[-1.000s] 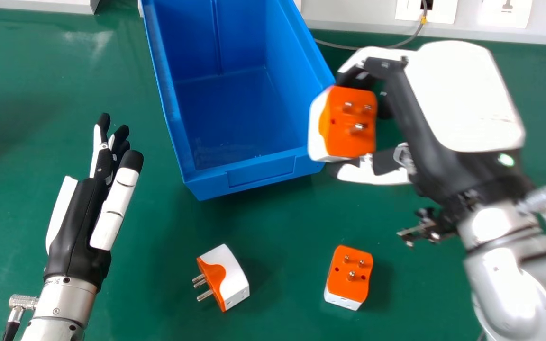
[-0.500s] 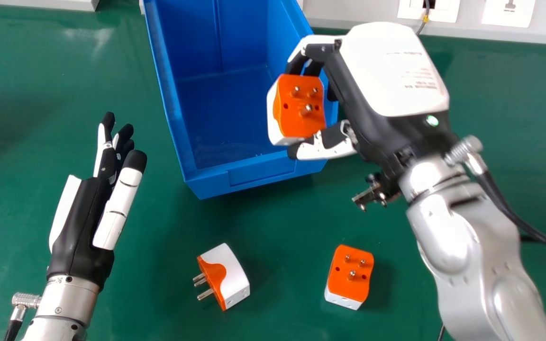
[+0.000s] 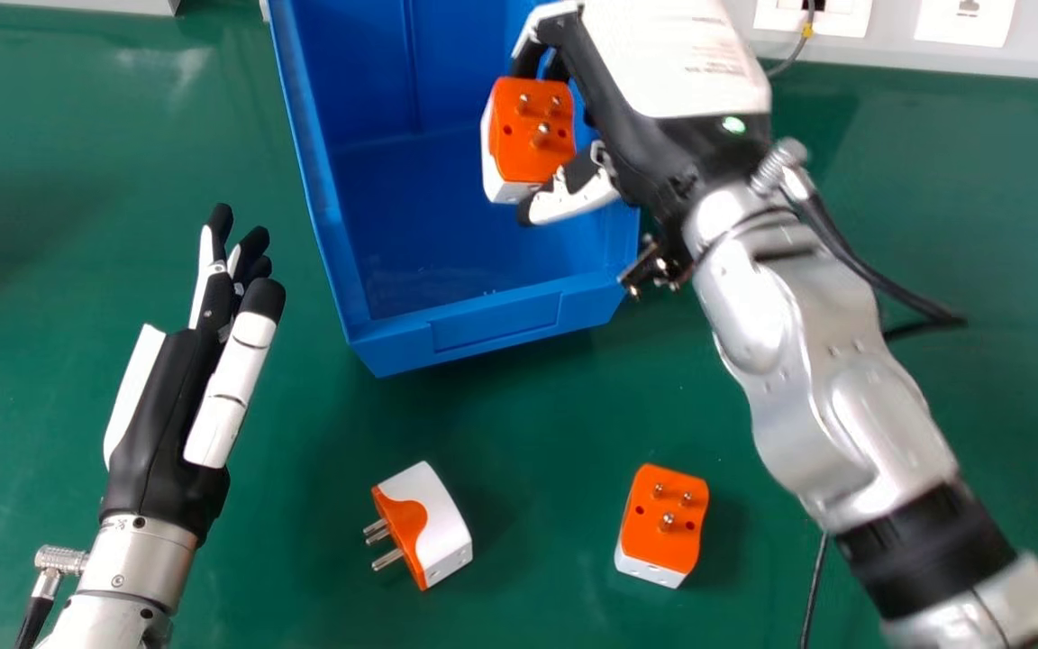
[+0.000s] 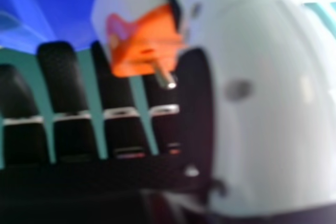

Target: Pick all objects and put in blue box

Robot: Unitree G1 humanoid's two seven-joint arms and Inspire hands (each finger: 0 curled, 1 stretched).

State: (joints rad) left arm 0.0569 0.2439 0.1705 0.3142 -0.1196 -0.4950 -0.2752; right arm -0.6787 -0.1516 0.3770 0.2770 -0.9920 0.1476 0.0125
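We have one plug adaptor point(image 3: 532, 131) gripped in the right robot hand point(image 3: 623, 104), pinched between thumb and fingers, orange face and pins towards the head camera, over the open blue box point(image 3: 496, 326). We judge this to be the placing step for this piece, with the release probably next, though we cannot tell how high above the floor of the box it hangs. If we let go from too high, it could bounce or land awkwardly on its pins. The grip looks to be near the fingertips, so a knock against the right wall could twist the adaptor loose or tip it outside. The wrist crosses near that wall, and the small metal bracket point(image 3: 654, 266) under it seems close to the front right corner; lowering straight down there might catch the rim and shove the box along the table point(image 3: 519, 424). A pin could also hook on a finger as the hand opens. Two more pieces need collecting: a white-and-orange adaptor point(image 3: 433, 523) on its side, its prongs to the left, easily rolled by a careless fingertip, and a pins-up adaptor point(image 3: 663, 518) to its right. Our left robot hand point(image 3: 168, 406) is idle, fingers extended, left of the box.
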